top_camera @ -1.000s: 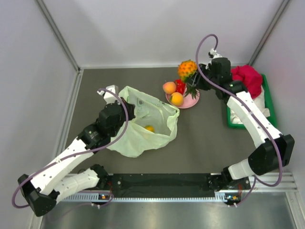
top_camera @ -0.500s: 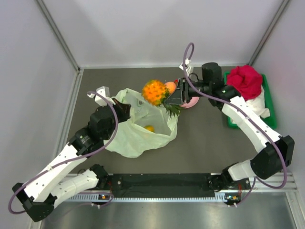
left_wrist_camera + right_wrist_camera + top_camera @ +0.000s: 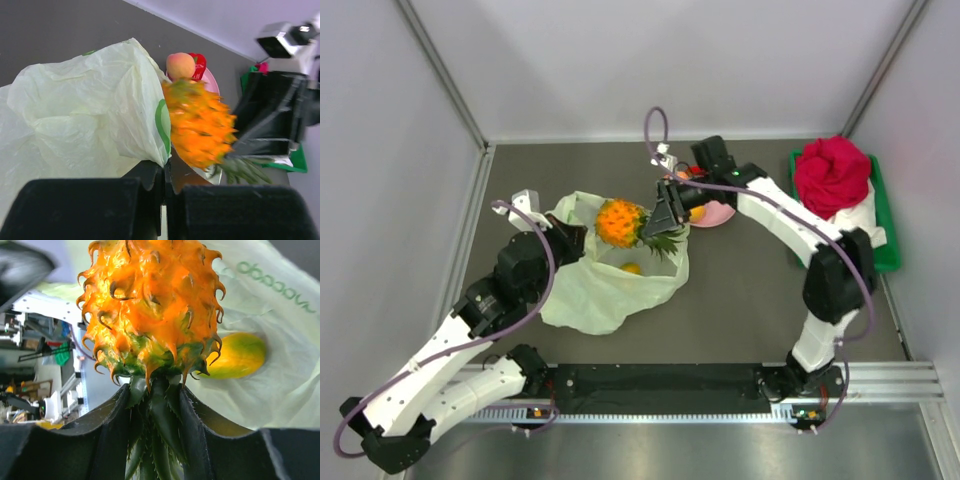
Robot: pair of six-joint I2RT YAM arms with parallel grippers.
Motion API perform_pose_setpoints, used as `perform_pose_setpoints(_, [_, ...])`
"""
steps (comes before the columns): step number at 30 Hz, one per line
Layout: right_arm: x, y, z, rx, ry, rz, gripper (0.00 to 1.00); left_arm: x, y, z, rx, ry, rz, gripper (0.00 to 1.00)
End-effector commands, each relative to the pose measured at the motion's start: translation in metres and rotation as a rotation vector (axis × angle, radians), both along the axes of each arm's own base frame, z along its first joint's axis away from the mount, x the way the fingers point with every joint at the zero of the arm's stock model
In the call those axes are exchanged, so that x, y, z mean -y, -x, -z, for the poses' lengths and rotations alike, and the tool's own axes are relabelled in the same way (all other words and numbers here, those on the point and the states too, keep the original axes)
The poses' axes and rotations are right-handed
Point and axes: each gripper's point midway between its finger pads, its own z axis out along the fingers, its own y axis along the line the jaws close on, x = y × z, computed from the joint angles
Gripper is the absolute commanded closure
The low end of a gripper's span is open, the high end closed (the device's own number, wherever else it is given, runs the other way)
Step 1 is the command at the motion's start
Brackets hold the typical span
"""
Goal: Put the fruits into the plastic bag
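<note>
The right hand (image 3: pixel 662 220) is closed about halfway on the green crown of the pineapple (image 3: pixel 617 222). The crown is pressed between both fingers (image 3: pixel 102 450), and the fruit is held in the air over the open mouth of the plastic bag (image 3: pixel 605 295). The left hand (image 3: pixel 568 238) is shut tight on the rim of the bag, and this edge is lifted from the bench (image 3: pixel 740 300).

One pineapple and one bag are counted. One yellow fruit (image 3: pixel 633 268) is seen inside the bag. On the one pink plate (image 3: pixel 720 214), just beside the bag, one peach-coloured fruit (image 3: pixel 180 65) and one red fruit (image 3: pixel 200 64) are seen touching; part of the plate is hidden by the right arm. One red cloth (image 3: pixel 830 175) is placed on one green tray (image 3: pixel 887 252) at the right.
</note>
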Motion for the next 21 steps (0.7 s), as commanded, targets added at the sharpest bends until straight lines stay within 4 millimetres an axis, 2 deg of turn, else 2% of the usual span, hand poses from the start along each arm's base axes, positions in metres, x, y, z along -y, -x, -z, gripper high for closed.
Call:
perform_pose_setpoints(1, [-0.019,-0.005,0.006,0.037,-0.003,-0.105,1.00,0.004,0.004,-0.002,0.009,-0.004,0.045,1.00])
perform_pose_setpoints(4, [-0.032,-0.024,0.004,0.050,-0.025,-0.075,1.00,0.008,0.006,-0.003,0.014,-0.021,0.077,1.00])
perform_pose_setpoints(7, [-0.042,-0.042,0.016,0.026,0.002,-0.053,1.00,0.008,0.007,-0.005,0.028,-0.035,0.092,1.00])
perform_pose_setpoints(12, [-0.051,-0.044,0.041,0.029,0.084,-0.067,1.00,0.015,0.006,-0.005,0.040,-0.056,0.129,1.00])
perform_pose_setpoints(16, [-0.047,-0.015,0.067,-0.003,0.163,-0.134,1.00,0.019,0.000,-0.003,0.048,-0.083,0.137,1.00])
perform_pose_setpoints(17, [-0.045,-0.009,0.067,0.001,0.169,-0.142,1.00,0.020,-0.002,-0.005,0.059,-0.085,0.136,1.00])
perform_pose_setpoints(18, [-0.041,0.002,0.079,-0.027,0.196,-0.152,1.00,0.020,-0.006,-0.004,0.059,-0.098,0.123,1.00])
perform_pose_setpoints(20, [-0.038,0.016,0.079,-0.024,0.198,-0.172,1.00,0.019,-0.009,-0.006,0.074,-0.116,0.112,1.00])
perform_pose_setpoints(21, [-0.034,0.025,0.088,-0.048,0.215,-0.179,1.00,0.020,-0.013,-0.009,0.084,-0.117,0.107,1.00])
